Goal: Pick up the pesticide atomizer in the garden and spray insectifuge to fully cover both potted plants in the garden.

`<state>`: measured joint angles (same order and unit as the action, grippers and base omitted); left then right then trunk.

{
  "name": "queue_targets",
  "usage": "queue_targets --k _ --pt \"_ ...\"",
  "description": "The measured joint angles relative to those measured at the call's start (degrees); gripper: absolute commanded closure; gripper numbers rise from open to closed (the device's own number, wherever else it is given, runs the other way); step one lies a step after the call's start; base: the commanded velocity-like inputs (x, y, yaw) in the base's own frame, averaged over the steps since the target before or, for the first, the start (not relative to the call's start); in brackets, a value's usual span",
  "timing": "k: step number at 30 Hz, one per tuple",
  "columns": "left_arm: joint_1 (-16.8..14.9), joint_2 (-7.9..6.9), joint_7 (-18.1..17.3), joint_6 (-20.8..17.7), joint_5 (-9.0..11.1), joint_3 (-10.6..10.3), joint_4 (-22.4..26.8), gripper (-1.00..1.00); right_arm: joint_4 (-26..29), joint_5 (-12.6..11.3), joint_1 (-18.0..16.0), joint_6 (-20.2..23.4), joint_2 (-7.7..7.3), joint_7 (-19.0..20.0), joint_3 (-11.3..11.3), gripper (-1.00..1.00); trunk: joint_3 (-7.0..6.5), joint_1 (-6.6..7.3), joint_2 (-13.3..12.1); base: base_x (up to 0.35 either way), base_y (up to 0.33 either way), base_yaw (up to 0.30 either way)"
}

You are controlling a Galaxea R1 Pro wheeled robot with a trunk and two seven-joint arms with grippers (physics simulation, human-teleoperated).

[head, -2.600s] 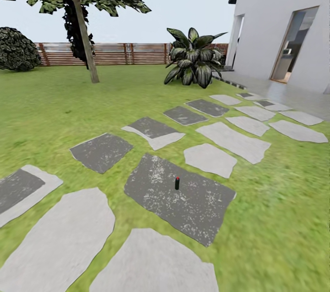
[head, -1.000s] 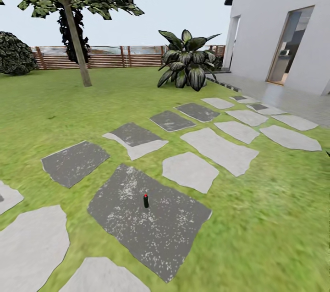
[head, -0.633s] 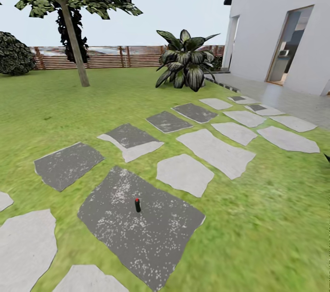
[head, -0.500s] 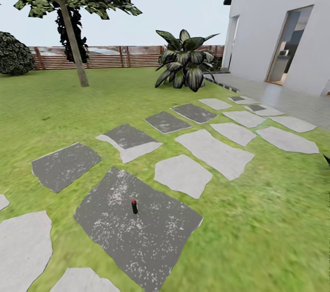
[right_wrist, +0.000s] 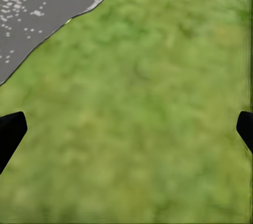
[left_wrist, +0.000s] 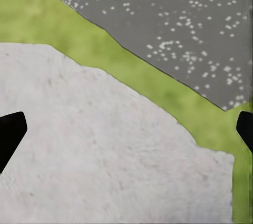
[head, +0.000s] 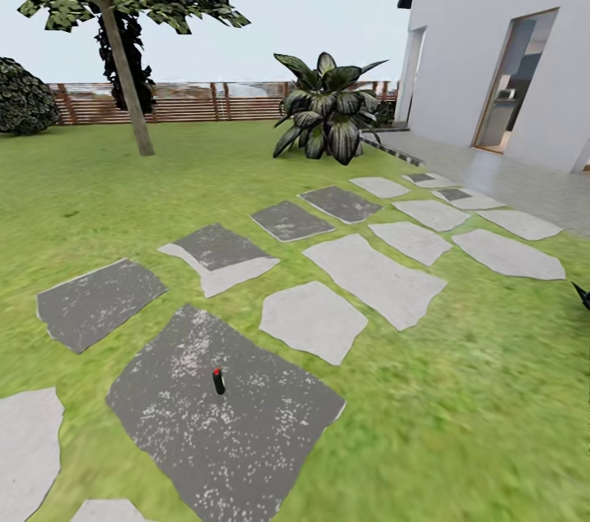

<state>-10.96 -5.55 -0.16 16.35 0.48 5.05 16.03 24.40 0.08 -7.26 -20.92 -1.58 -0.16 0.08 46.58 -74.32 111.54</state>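
Both hands (left_wrist: 126,129) (right_wrist: 126,129) apparently spread, empty

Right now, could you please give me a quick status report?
Both end effectors open, empty. Pesticide atomizer upright on dark stepping stone, ahead. Nothing blocking it.

This is looking like a garden beside a house. Green grass (head: 492,391) is lying all around, and flat grey stepping stones (head: 373,276) are making a path to the white house (head: 492,38). A tree (head: 123,30) and a big leafy plant (head: 328,108) are standing by a brown wooden fence (head: 188,100).
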Motion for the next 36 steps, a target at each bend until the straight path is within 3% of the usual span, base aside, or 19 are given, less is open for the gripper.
queue_targets --k 15,36 --pt "0.0 0.00 0.0 0.0 0.0 0.0 0.0 -1.00 0.0 0.0 0.0 0.0 0.00 0.0 0.0 -1.00 0.00 0.00 0.0 0.148 -0.250 0.052" --pt "0.0 -0.07 0.0 0.0 0.1 0.2 0.0 -1.00 0.0 0.0 0.0 0.0 0.01 0.0 0.0 -1.00 0.00 0.00 0.0 0.154 -0.250 0.268"
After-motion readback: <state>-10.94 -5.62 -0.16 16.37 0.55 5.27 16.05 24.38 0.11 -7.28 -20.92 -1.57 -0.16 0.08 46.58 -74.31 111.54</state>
